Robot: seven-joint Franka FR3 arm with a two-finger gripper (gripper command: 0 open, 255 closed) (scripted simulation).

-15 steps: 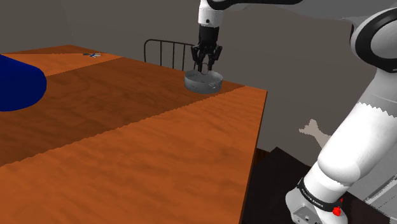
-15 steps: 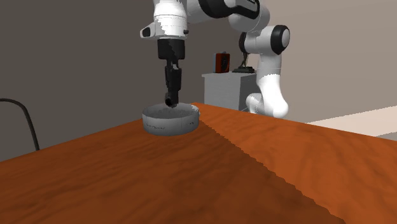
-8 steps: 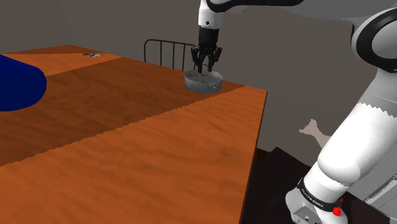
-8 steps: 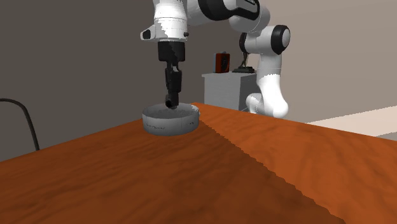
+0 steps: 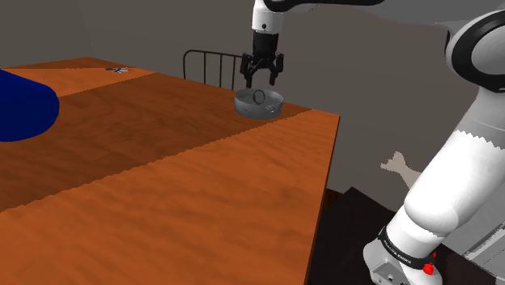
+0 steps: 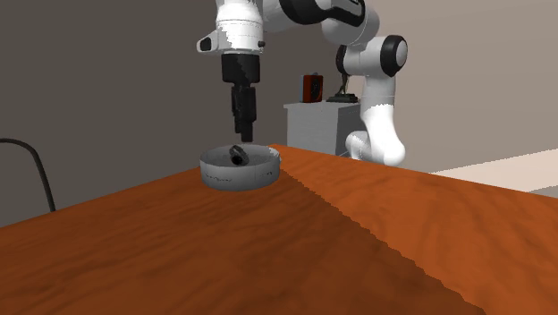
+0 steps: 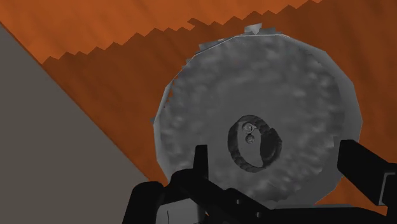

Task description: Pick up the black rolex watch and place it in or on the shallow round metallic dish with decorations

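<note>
The black watch (image 7: 254, 143) lies curled as a ring inside the shallow round grey dish (image 7: 210, 95), a little off its middle. My gripper (image 7: 275, 153) hangs straight above it, open, with its fingers (image 7: 201, 159) standing wide apart and touching nothing. In the shoulder view the gripper (image 5: 261, 79) hovers just over the dish (image 5: 244, 104), and the watch (image 5: 258, 97) shows as a dark ring within it. In the second exterior view the watch (image 6: 238, 155) rests in the dish (image 6: 224, 174) below the gripper (image 6: 242, 134).
The dish stands near the far corner of the brown wooden table (image 5: 202, 178), close to its edge. A big blue object (image 5: 24, 105) sits at the shoulder view's left. A dark chair back (image 5: 206, 65) rises behind the table. My stand (image 6: 322, 125) is beyond the table.
My fingers have opened and let go of the watch, which dropped into the dish. The hand has lifted slightly above it.
</note>
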